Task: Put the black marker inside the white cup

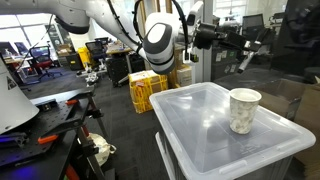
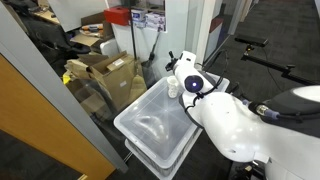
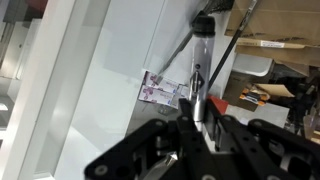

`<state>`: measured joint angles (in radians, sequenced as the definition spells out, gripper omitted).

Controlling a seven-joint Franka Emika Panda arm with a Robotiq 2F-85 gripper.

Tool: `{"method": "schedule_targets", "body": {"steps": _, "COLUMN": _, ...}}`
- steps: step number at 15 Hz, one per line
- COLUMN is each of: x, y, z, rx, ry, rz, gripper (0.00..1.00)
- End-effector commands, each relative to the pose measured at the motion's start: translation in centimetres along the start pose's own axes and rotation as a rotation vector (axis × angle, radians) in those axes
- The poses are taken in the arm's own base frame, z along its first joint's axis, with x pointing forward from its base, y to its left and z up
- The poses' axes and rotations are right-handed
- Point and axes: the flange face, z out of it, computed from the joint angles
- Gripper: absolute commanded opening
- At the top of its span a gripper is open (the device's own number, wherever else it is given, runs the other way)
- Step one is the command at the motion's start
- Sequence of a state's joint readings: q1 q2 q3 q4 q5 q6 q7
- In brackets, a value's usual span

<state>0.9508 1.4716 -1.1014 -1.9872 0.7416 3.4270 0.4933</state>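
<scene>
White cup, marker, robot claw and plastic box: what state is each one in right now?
white cup: upright on the bin, open at the top, inside not visible.
black marker: clamped in the gripper, up in the air, not in the cup.
gripper: shut on the marker, raised well away from the cup.
plastic bin: translucent, bears the cup on its flat top.

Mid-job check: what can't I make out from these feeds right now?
- Tapered white paper cup: outside the wrist view; its inner bottom is hidden by its own wall in both exterior views.
- Thin black marker: lower end buried in the end effector in the wrist view; too small in both exterior views.
- End effector: dark, distant and blurred in an exterior view.
</scene>
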Motion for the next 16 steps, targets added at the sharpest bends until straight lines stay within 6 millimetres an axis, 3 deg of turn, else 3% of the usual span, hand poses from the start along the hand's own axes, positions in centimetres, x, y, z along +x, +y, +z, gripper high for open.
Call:
{"method": "schedule_targets", "body": {"steps": 1, "x": -0.1, "y": 0.6, "z": 0.3, "rx": 0.012, "ry": 0.046, "rz": 0.009, "gripper": 0.05}}
{"method": "schedule_targets", "body": {"steps": 2, "x": 0.0, "y": 0.7, "z": 0.3, "rx": 0.014, "ry": 0.055, "rz": 0.014, "gripper": 0.05}}
{"method": "schedule_targets", "body": {"steps": 3, "x": 1.5, "y": -0.2, "z": 0.0, "rx": 0.014, "ry": 0.049, "rz": 0.018, "gripper": 0.05}}
{"method": "schedule_targets", "body": {"steps": 9, "x": 2.2, "y": -1.7, "z": 0.4, "rx": 0.045, "ry": 0.059, "rz": 0.022, "gripper": 0.05}}
{"method": "schedule_targets", "body": {"steps": 16, "x": 1.7, "y": -0.1, "z": 1.4, "rx": 0.012, "ry": 0.045, "rz": 0.042, "gripper": 0.05}}
